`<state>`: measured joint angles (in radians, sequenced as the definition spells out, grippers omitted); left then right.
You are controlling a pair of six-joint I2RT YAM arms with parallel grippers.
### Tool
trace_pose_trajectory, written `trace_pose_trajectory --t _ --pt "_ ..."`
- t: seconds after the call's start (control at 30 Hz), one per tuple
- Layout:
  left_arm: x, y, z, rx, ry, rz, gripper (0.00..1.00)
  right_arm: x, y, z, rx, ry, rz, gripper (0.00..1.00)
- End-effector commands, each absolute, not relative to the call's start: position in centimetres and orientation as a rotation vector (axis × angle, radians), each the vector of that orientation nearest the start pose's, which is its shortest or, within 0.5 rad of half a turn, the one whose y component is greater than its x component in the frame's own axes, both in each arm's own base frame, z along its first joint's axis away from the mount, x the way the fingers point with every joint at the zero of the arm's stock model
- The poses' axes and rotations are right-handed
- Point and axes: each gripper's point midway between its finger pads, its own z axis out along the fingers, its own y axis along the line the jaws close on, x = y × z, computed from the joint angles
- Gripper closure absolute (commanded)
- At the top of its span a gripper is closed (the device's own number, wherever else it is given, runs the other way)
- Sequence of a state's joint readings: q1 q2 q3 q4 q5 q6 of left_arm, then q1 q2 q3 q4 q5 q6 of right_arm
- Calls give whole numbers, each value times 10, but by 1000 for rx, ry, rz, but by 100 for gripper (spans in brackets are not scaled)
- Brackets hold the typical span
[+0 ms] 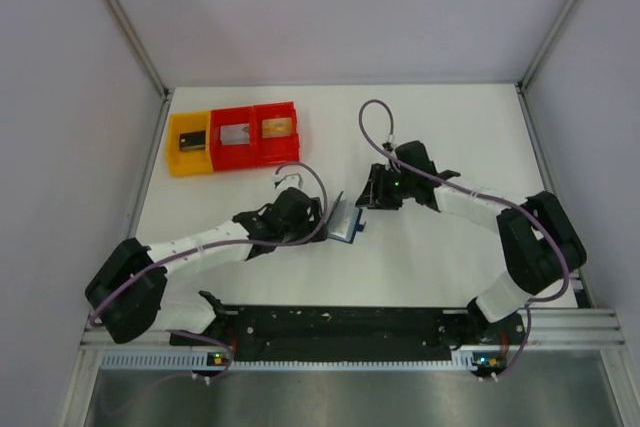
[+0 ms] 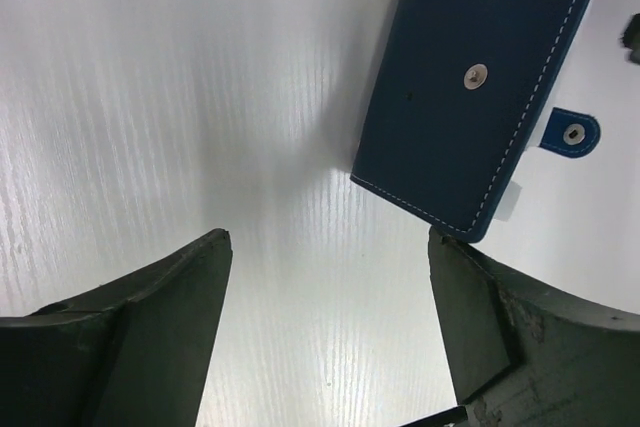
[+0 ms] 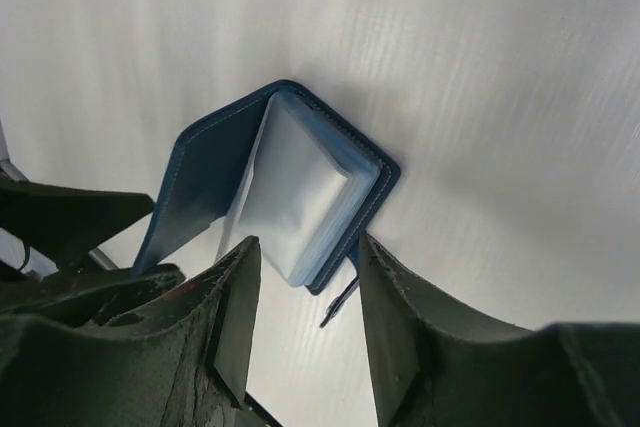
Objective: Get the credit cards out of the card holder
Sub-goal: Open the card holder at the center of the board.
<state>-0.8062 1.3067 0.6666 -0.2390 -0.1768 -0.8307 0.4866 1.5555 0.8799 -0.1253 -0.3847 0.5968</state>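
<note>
The card holder [image 1: 345, 218], a small navy folding wallet, stands half open on the white table between my two grippers. In the left wrist view its outer face [image 2: 480, 67] shows a metal snap, with the clasp tab [image 2: 573, 132] beside it. My left gripper [image 2: 328, 247] is open and empty, just short of the holder's near corner. In the right wrist view the holder [image 3: 205, 177] gapes, baring a stack of pale clear sleeves [image 3: 300, 187]. My right gripper [image 3: 307, 247] is open, its fingertips on either side of the sleeves' lower corner with gaps showing. I cannot make out any credit cards.
A yellow bin [image 1: 188, 144] and two red bins [image 1: 255, 134] sit side by side at the table's back left, each holding small items. Grey walls and aluminium posts enclose the table. Purple cables loop over both arms.
</note>
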Motion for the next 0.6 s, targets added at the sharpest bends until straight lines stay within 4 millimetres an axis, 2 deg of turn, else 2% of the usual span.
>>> trace_pose_trajectory --t 0.0,0.1,0.3,0.4,0.57 --pt "242 -242 75 -89 2421 -520 21 317 267 85 -41 2469 966 57" --pt "244 -243 72 -89 2422 -512 35 318 274 78 -46 2474 997 57" --pt "241 -246 59 -107 2454 -527 77 320 277 69 -38 2497 997 57" --pt "239 -247 56 -117 2459 -539 87 324 280 68 -43 2497 995 56" --pt "238 -248 56 -120 2461 -552 85 323 285 65 -52 2513 1022 56"
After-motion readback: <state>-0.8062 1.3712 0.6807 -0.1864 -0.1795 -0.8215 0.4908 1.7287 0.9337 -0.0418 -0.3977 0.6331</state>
